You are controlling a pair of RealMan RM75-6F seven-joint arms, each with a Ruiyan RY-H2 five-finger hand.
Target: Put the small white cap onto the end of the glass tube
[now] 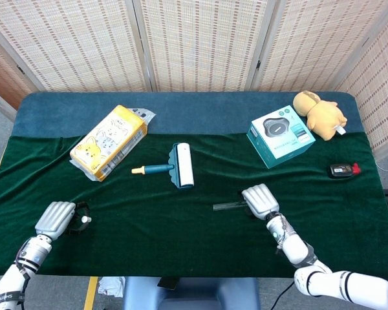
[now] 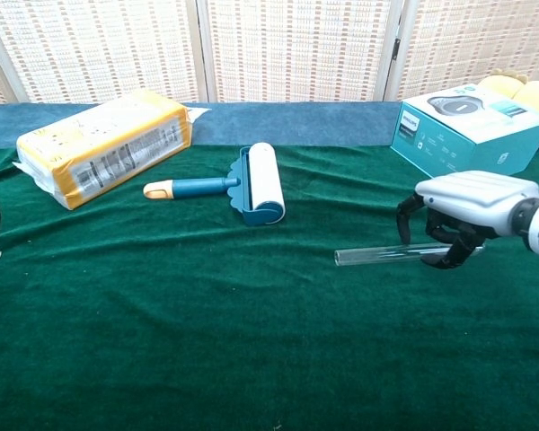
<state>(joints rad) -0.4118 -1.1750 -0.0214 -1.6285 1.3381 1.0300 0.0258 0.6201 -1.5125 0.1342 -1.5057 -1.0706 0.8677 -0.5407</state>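
Two pieces remain apart: the glass tube (image 2: 382, 254) lies on the desk (image 1: 181, 226), and our right robot hand (image 2: 458, 215) arches over its far end with fingers curled around but not yet clamped, so we judge it open. Our left robot hand (image 1: 57, 217) pinches the small white cap (image 1: 86, 219) at the left edge. Lifting the tube and capping it are left to do.
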